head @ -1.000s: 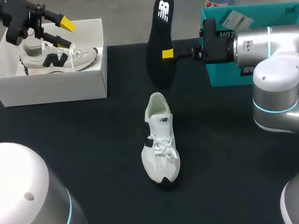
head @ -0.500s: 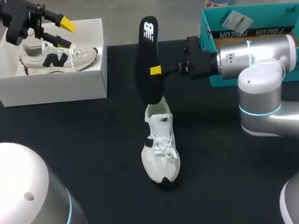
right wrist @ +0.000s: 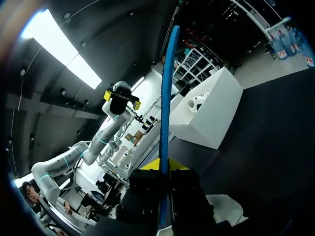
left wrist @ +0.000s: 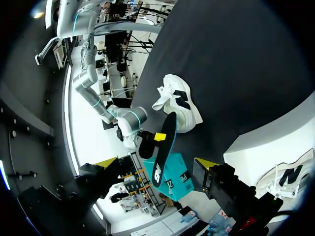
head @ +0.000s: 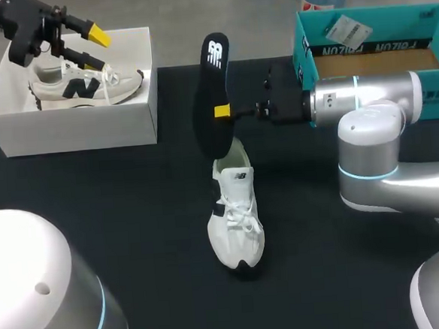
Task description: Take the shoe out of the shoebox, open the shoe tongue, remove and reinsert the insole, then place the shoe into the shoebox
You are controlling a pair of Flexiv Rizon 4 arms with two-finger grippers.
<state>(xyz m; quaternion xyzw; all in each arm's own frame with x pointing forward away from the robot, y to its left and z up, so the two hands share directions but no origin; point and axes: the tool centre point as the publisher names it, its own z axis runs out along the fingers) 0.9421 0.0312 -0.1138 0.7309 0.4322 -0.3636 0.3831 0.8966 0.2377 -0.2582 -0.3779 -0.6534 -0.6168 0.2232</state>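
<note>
Holds the insole upright in the right pincer, clamped on it about mid-length from both faces, logo end up. Comes in with that arm from the right, level over the bench, just in front of the teal box. Hangs the insole's lower end right over the heel opening of the shoe; possibly touching the collar there, hard to tell from above. Has the shoe standing on its sole mid-bench, laced, toe toward the near edge, heel toward the far side, outside both boxes and well apart from each. Hovers the left pincer with fingers apart and nothing between them, above the white box at the far left of the bench. Carries a second shoe inside that box, lying lengthwise with its toe toward the box's right wall. Shows the insole edge-on from the right wrist, a thin blue line rising between the fingers, the white box ahead of it.
</note>
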